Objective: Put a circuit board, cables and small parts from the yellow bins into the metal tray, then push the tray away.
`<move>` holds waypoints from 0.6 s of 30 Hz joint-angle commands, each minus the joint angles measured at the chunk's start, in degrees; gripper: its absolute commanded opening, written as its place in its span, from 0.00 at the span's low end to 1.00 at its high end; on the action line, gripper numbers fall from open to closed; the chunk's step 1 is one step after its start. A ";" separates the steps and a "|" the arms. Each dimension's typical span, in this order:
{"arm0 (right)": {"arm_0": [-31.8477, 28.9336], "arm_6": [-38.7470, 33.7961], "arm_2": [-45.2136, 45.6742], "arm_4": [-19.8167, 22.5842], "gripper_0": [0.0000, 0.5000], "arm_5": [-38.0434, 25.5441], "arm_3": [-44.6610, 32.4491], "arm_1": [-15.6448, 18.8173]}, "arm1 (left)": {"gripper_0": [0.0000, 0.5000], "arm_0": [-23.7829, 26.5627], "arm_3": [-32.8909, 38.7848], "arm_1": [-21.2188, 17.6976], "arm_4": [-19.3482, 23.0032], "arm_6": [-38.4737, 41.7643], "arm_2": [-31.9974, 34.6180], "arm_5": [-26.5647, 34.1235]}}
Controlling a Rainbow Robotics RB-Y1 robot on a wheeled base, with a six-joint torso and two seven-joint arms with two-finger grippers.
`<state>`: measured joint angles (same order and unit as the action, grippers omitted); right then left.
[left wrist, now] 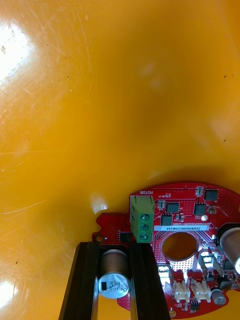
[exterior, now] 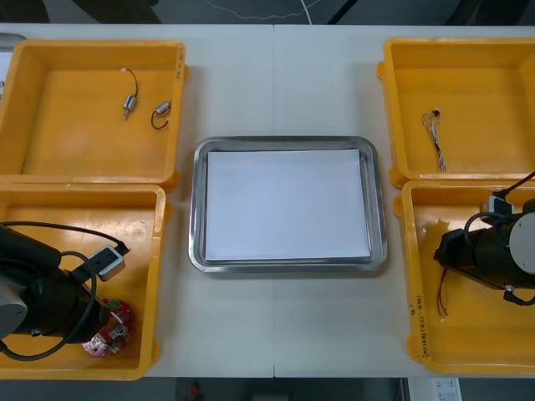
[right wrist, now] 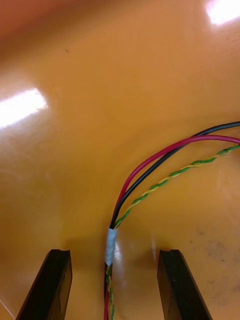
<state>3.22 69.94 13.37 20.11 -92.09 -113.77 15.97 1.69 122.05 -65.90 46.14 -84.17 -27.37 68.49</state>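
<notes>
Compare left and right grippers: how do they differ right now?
The left gripper is shut on the circuit board, clamping its silver cylinder; the right gripper is open. The left gripper works a board; the right gripper straddles taped cables, fingers clear of them. Shared: each is low in a near yellow bin: left bin, right bin.

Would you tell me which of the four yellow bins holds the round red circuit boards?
The near-left yellow bin, where the left gripper grips a circuit board; the others hold only cables or small metal parts.
</notes>
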 commanded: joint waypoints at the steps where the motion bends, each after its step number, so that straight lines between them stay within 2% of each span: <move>1: -1.20 -1.47 0.08 0.10 1.00 0.69 0.30 -0.59 | 0.00 1.03 0.39 -2.13 -0.61 -5.48 -0.84 -0.55; 6: -1.20 -1.38 -0.53 0.01 1.00 3.59 2.50 -0.50 | 0.00 1.03 0.82 -2.83 0.18 -5.48 0.91 -0.38; 11: -1.20 -1.38 -0.53 0.19 1.00 3.15 2.59 -0.50 | 0.00 1.03 1.79 -3.36 1.24 -5.39 3.99 0.50; 17: -1.20 -1.38 -0.62 0.89 1.00 2.00 2.59 -0.33 | 0.00 1.03 2.14 -3.36 5.19 -5.48 9.09 2.35; 18: -1.20 -1.47 -0.71 0.98 0.78 1.74 2.59 -0.33 | 0.00 1.03 2.49 -3.36 5.63 -5.48 10.23 3.40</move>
<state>3.16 69.94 13.36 20.20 -89.41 -112.19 15.98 1.70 122.25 -66.75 50.23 -84.17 -21.07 69.89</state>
